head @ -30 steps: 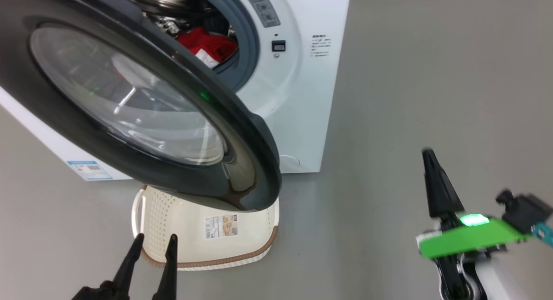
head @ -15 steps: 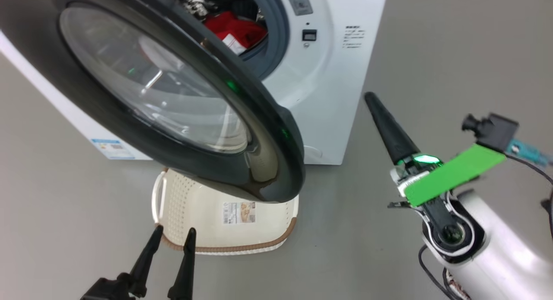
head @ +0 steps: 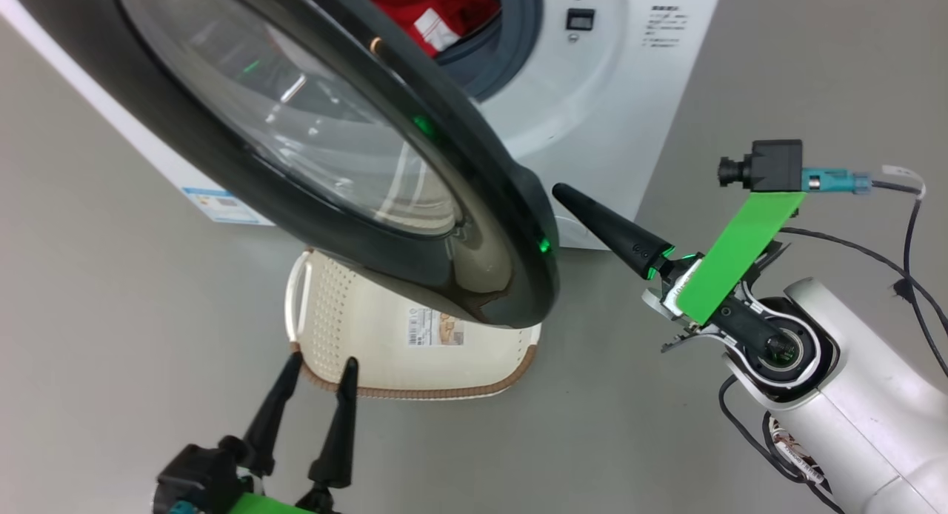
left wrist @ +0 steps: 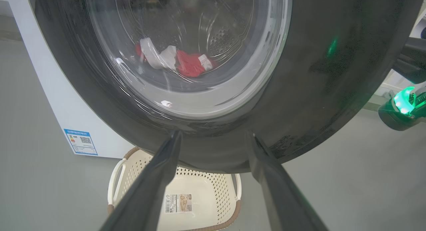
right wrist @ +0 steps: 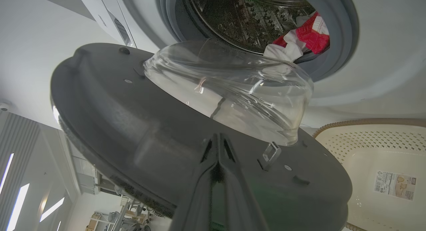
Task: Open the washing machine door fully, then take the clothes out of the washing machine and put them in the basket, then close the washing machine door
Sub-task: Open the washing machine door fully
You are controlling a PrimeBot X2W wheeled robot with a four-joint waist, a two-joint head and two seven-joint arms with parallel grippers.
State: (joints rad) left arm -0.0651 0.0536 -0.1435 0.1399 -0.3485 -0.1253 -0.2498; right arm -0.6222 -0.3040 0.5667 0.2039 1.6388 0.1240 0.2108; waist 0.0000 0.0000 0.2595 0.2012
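The washing machine door stands partly open, its black rim hanging over the cream basket on the floor. Red and white clothes lie in the drum of the white washing machine. My right gripper is shut and empty, pointing left, its tip at the door's free edge. In the right wrist view this gripper lies against the door's inner face, below the glass bowl. My left gripper is open at the basket's near rim. Its fingers point at the door's outer rim.
Grey floor surrounds the machine on all sides. A blue sticker marks the machine's left lower corner. A metal latch hook sticks out of the door's inner face beside my right fingers. The basket holds just a paper label.
The head camera has turned, shifting the whole scene. My shut right gripper rose from the lower right and swung left to the door's free edge. The left gripper stays open by the basket.
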